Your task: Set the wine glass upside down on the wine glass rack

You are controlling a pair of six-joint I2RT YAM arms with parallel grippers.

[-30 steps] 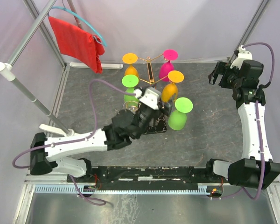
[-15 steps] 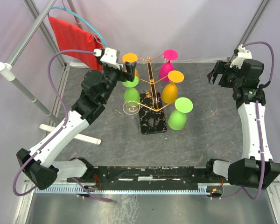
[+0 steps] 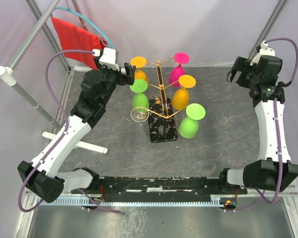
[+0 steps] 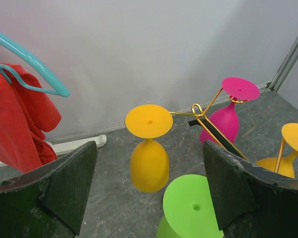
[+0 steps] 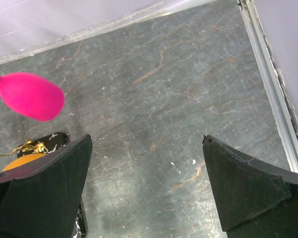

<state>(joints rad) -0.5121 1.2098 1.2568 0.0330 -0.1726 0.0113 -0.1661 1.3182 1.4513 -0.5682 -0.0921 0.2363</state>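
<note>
- My left gripper is spread wide with nothing between its fingers. It hangs high at the back left of the wine glass rack, just beside the far-left orange glass but not touching it.
- My right gripper is also wide and empty, held above the grey table at the far right, well apart from the rack. I judge it is parked there to stay clear of my left arm's work.
- Neither gripper carries a wine glass, and I see none loose on the table.
- Five coloured glasses hang on the rack, foot up and bowl down: the orange glass, a green glass just in front of it, a magenta glass across the post, a second orange glass, and a larger green glass at the front right.
- Each foot rests on top of a gold wire arm, so the bowl dangles free below it.
- One scroll-ended arm at the front left holds a clear glass.
- The black base sits flat on the table and steadies the thin stand.
- I judge the hanging is done, though I cannot tell which glass is the task's own.
- The red cloth on its teal hanger hangs close behind my left arm, so pulling back calls for care.
</note>
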